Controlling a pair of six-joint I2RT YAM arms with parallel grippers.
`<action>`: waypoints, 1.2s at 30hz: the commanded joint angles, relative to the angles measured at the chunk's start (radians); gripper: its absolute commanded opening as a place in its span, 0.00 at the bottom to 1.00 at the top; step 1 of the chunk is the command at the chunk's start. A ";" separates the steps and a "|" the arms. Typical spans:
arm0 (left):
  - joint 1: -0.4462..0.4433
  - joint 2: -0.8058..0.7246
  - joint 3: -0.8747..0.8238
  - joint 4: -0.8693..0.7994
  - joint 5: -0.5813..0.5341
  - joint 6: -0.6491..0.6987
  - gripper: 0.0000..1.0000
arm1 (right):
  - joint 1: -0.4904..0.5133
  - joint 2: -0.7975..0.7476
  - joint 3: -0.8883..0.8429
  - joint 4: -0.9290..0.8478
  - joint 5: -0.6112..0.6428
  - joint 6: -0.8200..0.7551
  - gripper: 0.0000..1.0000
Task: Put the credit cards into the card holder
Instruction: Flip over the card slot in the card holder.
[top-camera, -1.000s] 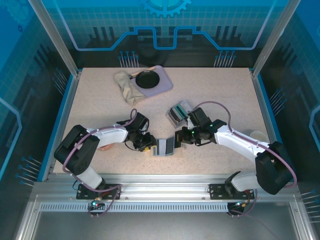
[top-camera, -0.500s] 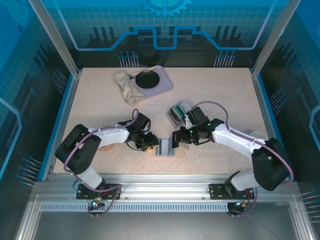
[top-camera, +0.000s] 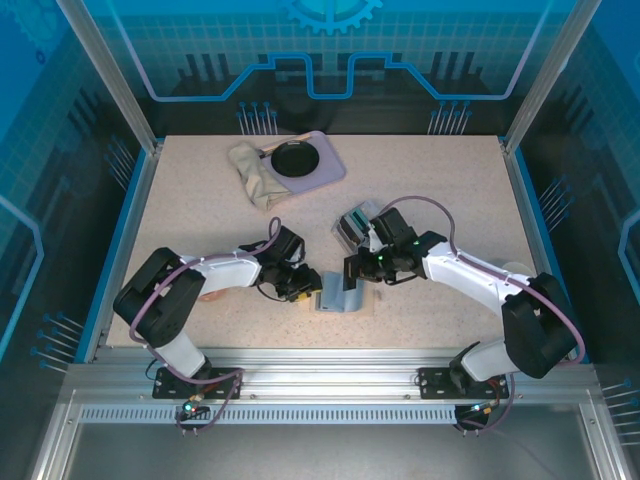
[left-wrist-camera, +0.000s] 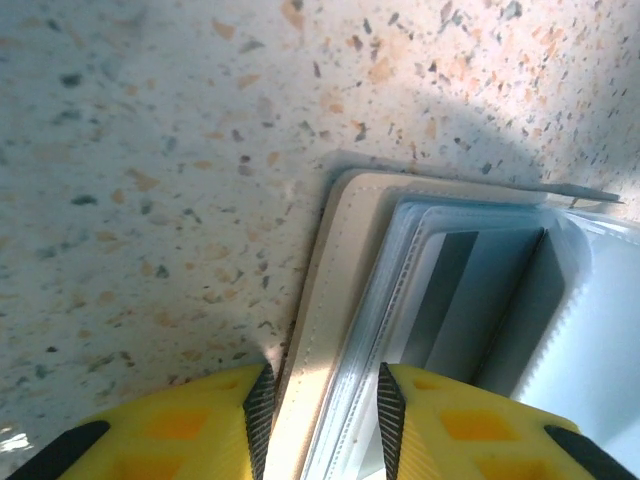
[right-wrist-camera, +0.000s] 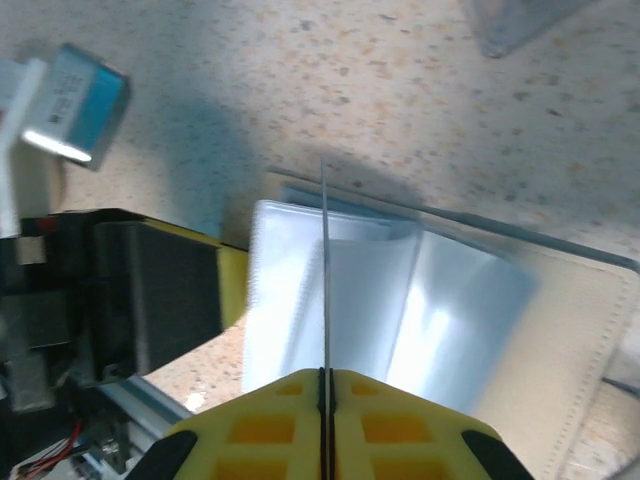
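We see the left tool (left-wrist-camera: 322, 395) with its fingers apart over the edge of the tan cover of the card holder (left-wrist-camera: 325, 280), which lies open on the table (top-camera: 200, 210) – its far half cut off. The right tool (right-wrist-camera: 325, 385) pinches a card (right-wrist-camera: 324, 260) edge-on over the clear sleeves – its face unreadable.

**A:** Where does the top view sit?

**B:** High above and behind the arms, angled down and forward. It is far enough off to take in the whole table (top-camera: 200, 210), with the arm bases along its bottom edge.

**A:** And the wrist views?

**B:** Both sit very close to the tabletop. The left one looks down past the left gripper (left-wrist-camera: 320, 395) onto the holder (left-wrist-camera: 322, 300). The right one looks past the right gripper (right-wrist-camera: 324, 373) and its edge-on card (right-wrist-camera: 323, 260), from the holder's opposite side.

**A:** What overlaps?

**B:** All three take in the holder. The right wrist view also catches the left gripper.
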 joint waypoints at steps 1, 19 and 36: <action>-0.024 0.028 0.021 0.050 0.041 0.009 0.36 | 0.005 -0.037 0.023 -0.108 0.114 -0.016 0.10; -0.025 -0.026 0.016 -0.043 -0.062 0.022 0.43 | 0.036 -0.069 -0.068 0.076 0.036 0.025 0.08; -0.026 -0.052 0.026 -0.016 -0.042 0.041 0.57 | -0.014 -0.030 -0.215 0.311 -0.103 0.080 0.07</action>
